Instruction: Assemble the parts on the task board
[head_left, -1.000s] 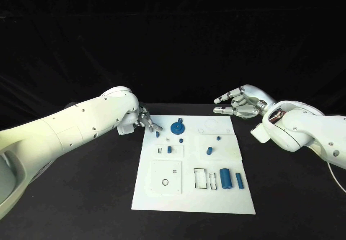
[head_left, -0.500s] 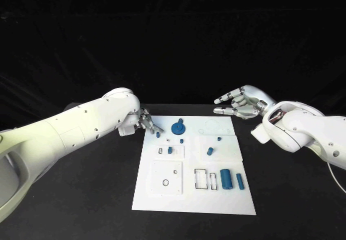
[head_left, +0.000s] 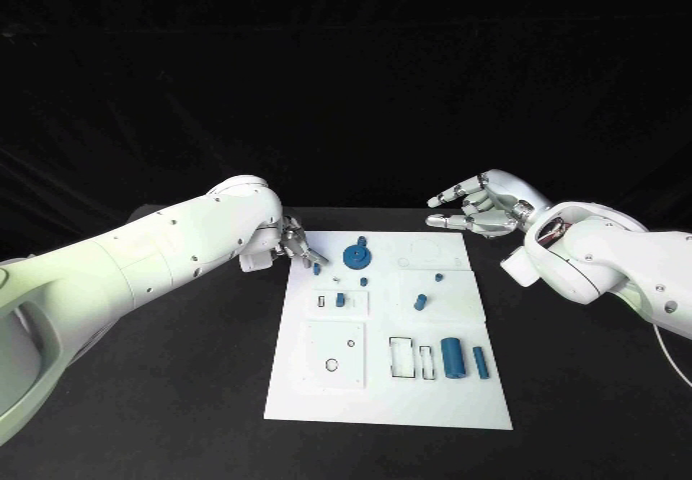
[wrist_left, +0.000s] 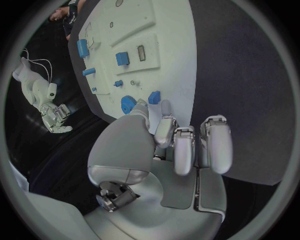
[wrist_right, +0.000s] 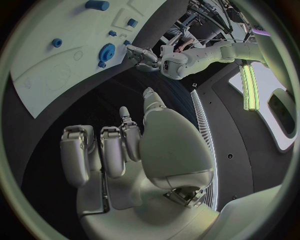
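White board: the task board (head_left: 378, 400) was laid lengthwise in the middle of the black table (head_left: 173, 400), with bare tabletop left along both long edges and the near edge.
Parts: a blue gear (head_left: 356, 261) and small blue pegs were seen toward the far end; two blue cylinders (head_left: 451, 357) were laid near the right edge, beside outlined slots.
Left hand: the left hand (head_left: 293, 247) was placed at the board's far left corner, thumb and index finger slightly apart and the other fingers curled, just beside a small blue piece (head_left: 316, 268). Whether that piece was touched could not be told.
Right hand: the right hand (head_left: 480, 208) was held off the board beyond its far right corner, fingers loosely curled and apart, nothing held.
Hidden: the slots' depth could not be made out.
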